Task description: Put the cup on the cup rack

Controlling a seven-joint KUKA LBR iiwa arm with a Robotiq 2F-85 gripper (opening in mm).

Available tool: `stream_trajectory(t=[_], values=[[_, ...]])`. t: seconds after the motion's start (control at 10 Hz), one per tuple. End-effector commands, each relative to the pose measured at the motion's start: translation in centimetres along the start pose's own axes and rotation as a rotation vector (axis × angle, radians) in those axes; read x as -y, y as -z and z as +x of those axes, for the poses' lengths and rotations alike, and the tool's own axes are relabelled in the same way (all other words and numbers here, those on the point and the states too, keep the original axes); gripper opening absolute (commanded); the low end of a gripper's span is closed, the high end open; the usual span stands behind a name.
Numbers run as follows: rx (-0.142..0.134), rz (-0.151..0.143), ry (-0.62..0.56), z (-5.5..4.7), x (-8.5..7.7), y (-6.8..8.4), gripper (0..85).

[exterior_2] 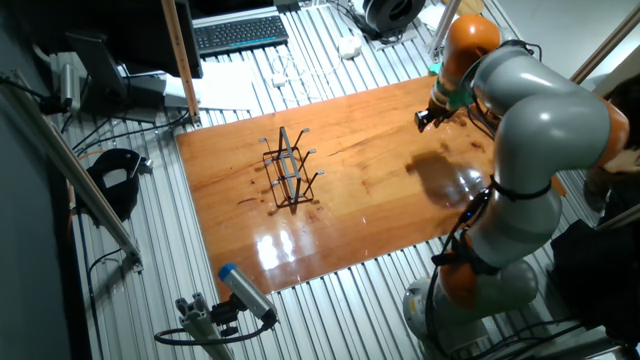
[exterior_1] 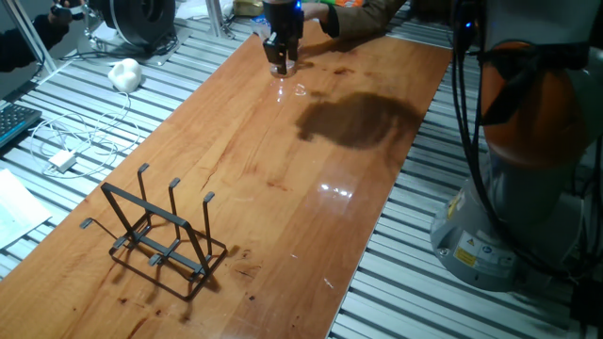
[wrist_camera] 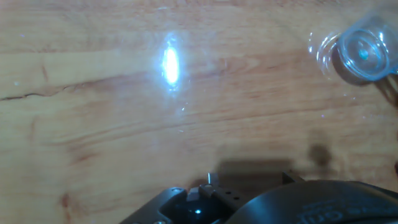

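Cup [wrist_camera: 364,53] stands just beside the claw [exterior_1: 279,64] on the desk [exterior_1: 283,188], seemingly ungripped; whether the claw is parted I cannot tell. Grasping comes next; the cup rack [exterior_1: 160,231] waits well apart.

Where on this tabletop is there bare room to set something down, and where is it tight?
The wooden table is bare across the wide stretch between the cup rack and the hand. It is tight only at the far end, where the hand sits at the cup, and right around the rack's prongs.
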State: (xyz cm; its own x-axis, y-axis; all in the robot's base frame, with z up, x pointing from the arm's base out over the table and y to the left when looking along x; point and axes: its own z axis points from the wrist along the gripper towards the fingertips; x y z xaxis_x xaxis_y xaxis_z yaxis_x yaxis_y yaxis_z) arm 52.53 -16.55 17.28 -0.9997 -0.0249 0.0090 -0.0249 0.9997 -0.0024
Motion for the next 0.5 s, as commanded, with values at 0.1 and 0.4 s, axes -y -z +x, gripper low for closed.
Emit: stream_trajectory(t=[0.1, 0.4], values=[[-0.012, -0.014, 0.008, -1.6, 0.4, -0.2, 51.0], [-0.017, -0.003, -0.007, -3.4, -1.0, -0.1, 51.0]])
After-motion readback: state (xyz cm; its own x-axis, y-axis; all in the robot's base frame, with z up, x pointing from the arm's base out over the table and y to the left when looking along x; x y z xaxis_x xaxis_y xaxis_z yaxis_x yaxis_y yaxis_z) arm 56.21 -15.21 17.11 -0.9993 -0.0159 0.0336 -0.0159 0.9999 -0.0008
